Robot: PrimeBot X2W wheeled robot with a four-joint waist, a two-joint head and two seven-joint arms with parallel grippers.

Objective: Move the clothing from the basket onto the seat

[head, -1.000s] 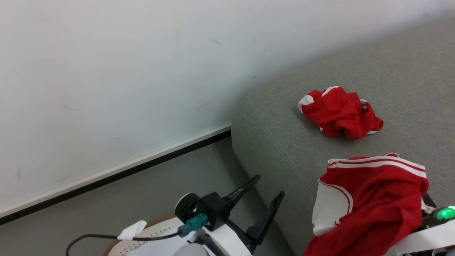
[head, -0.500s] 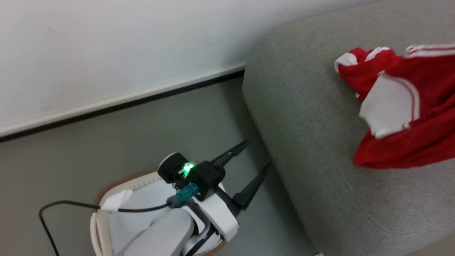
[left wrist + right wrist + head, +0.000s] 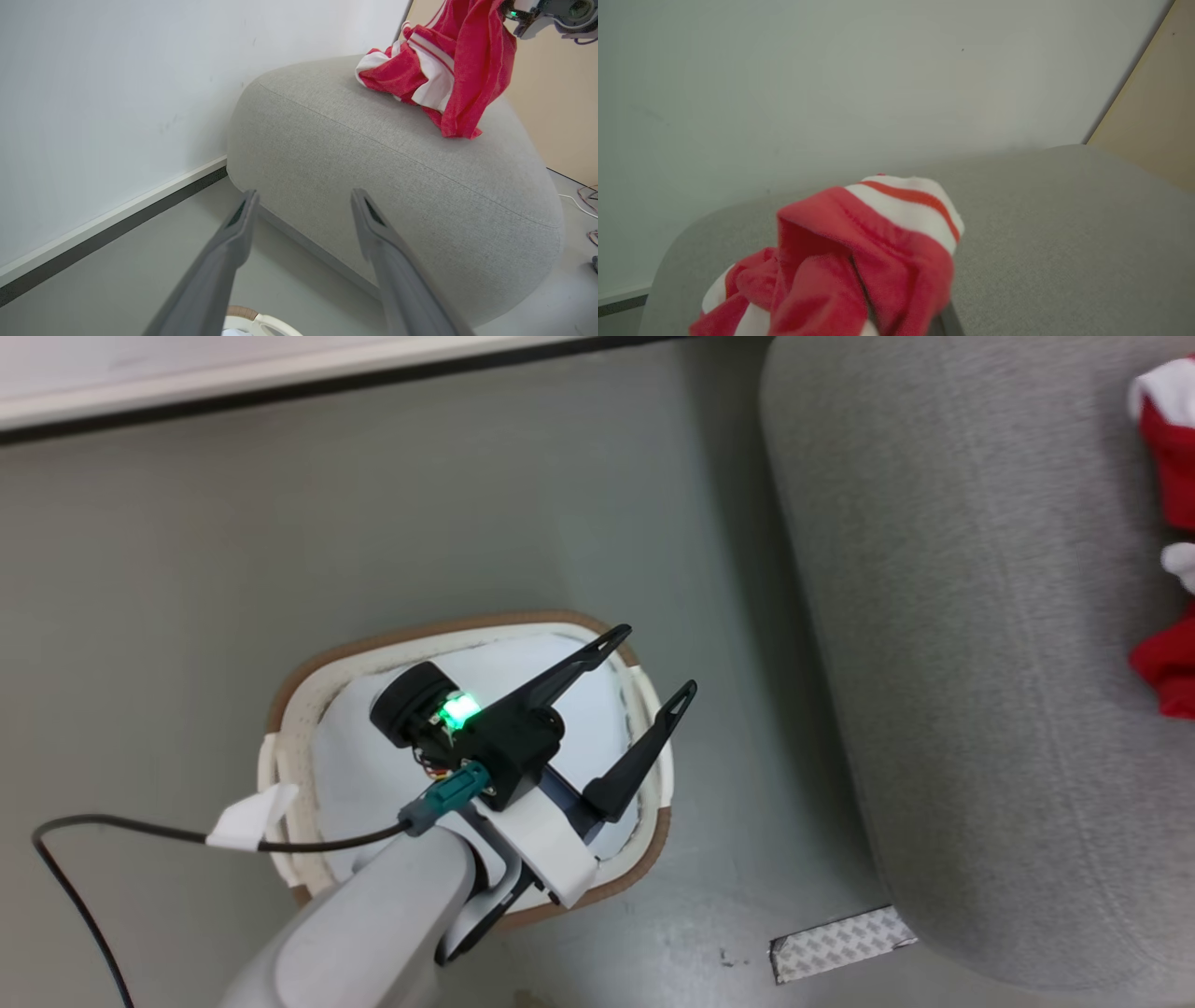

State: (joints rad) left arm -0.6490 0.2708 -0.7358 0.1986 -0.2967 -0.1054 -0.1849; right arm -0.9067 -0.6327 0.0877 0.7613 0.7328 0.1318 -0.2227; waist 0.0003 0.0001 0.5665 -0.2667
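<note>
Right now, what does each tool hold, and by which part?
Right tool: soft red fabric garment with white bands, pinched by a bunched upper fold. Left tool: open, empty.

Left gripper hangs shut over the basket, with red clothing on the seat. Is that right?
No: the left gripper is open, its fingers spread wide, as the head view shows. It does hang over the basket, with red clothing on the seat.

pale wall [image 3: 93,93], dark-edged skirting [image 3: 280,385], grey-green floor [image 3: 187,523]
</note>
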